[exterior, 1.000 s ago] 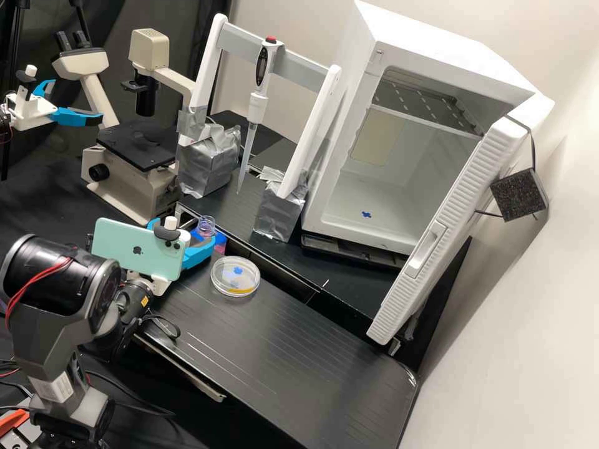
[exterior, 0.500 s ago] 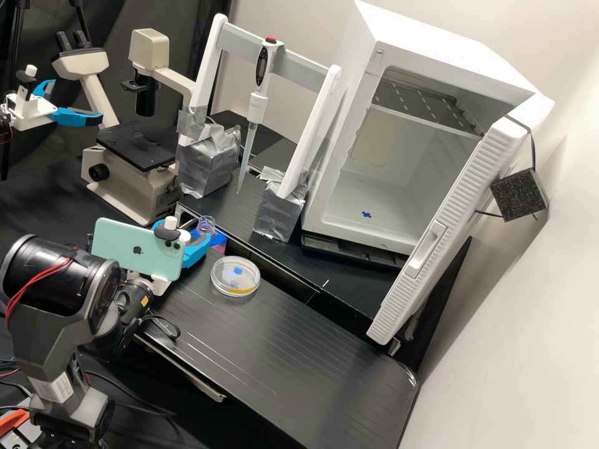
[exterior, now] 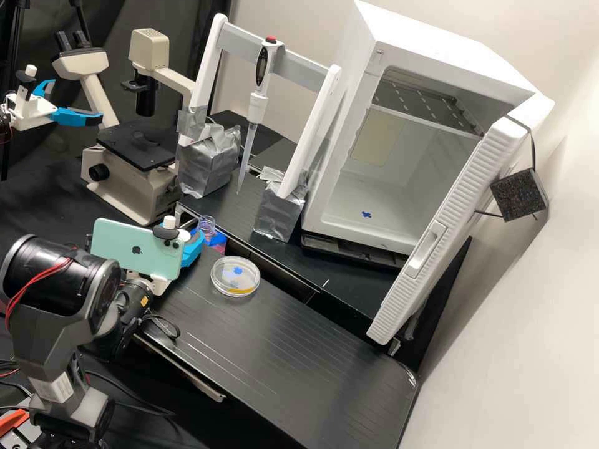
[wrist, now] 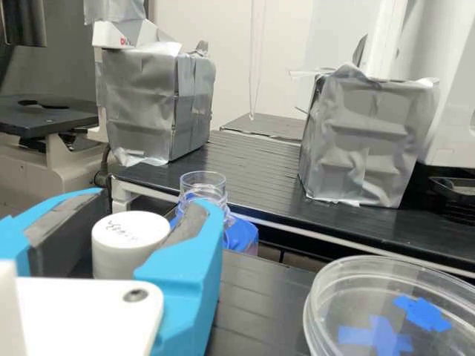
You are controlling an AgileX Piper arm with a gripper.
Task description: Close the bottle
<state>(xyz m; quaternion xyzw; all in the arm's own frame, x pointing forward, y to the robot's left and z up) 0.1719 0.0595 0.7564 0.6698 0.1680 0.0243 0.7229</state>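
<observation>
The black bench (exterior: 299, 349) runs out past the pincer (exterior: 188, 236). Well apart from the pincer, on the far right in the high view, the white cabinet (exterior: 443, 50) has its door open. The microscope (exterior: 128, 193) rises beyond the pincer and to its left, and the white rack (exterior: 209, 68) is farther off behind, its two feet in silver boxes. From the rack a pipette (exterior: 258, 106) hangs tip down, beyond the pincer. A pale green phone (exterior: 128, 246) is mounted just beside the pincer, with the round clear dish (exterior: 236, 277) lying flat near the pincer's other side. Just past the pincer, the bottle (wrist: 204, 185) stands uncapped, its clear mouth pointing up and its long axis upright. The pincer is closed round the white cap (wrist: 130, 237), one blue finger to each side, the cap's flat top facing up and its short axis near upright.
</observation>
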